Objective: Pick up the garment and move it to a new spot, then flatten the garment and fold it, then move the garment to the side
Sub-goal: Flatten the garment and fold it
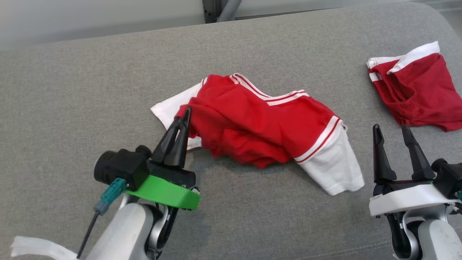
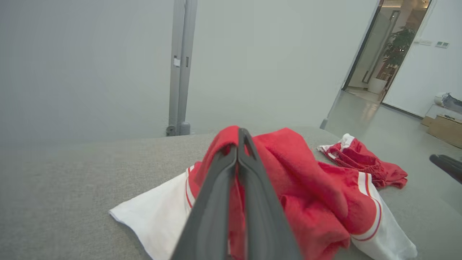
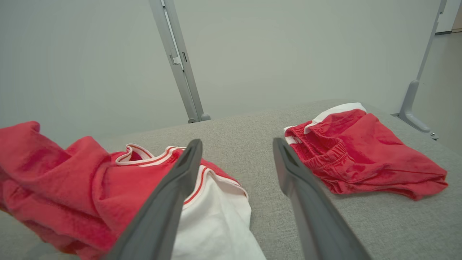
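From the head view, the red-and-white shirt lies crumpled in the middle of the grey cushion. The left gripper pinches its red edge, while the right gripper stands wide and empty near a white sleeve. In the left wrist view, the fingers press together with red cloth bunched at the tips. The right wrist view shows spread fingers, with red shorts lying apart. This looks like the pickup step, and the next move calls for a swing to the left to spread the shirt.

Head cam high, looking down on grey surface; both wrist cams low, close, facing the wall, sharing red shirt and shorts.
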Tool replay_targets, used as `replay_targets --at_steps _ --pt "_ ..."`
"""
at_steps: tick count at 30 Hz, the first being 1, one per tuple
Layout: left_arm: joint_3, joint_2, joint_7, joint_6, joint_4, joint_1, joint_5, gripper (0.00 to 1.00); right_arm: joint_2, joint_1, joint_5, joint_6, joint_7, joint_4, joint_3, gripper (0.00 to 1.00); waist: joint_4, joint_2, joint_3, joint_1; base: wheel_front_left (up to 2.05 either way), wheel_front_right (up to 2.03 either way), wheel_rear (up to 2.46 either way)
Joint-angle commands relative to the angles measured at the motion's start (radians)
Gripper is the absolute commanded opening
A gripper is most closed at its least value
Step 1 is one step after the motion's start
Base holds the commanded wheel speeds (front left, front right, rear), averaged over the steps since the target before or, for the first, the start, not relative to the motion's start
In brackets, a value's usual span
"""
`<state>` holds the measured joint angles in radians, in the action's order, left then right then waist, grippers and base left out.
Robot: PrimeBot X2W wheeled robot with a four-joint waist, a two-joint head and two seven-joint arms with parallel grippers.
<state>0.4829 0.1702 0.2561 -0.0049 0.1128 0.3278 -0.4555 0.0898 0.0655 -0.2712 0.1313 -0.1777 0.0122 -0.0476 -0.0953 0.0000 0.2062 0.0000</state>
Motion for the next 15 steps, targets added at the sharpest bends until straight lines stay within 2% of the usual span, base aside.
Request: replay_targets --at_steps 1,10,15 --pt "-0.009 0.018 -0.003 0.012 -0.034 0.001 0.012 0.00 -0.001 -0.008 0.003 -0.001 -0.005 0.001 -0.004 1.00 0.012 0.0000 -0.013 0.0000 0.00 0.00 0.00" --pt "-0.061 0.160 -0.150 0.097 -0.409 0.036 0.120 0.00 -0.015 -0.016 0.005 -0.001 -0.007 -0.002 -0.014 1.00 0.041 0.0000 -0.033 0.0000 0.00 0.00 0.00" --pt "-0.097 0.210 -0.239 0.134 -0.481 0.043 0.141 0.00 -0.021 -0.001 -0.006 -0.001 -0.012 -0.005 -0.004 1.00 0.034 0.0000 -0.017 0.0000 0.00 0.00 0.00"
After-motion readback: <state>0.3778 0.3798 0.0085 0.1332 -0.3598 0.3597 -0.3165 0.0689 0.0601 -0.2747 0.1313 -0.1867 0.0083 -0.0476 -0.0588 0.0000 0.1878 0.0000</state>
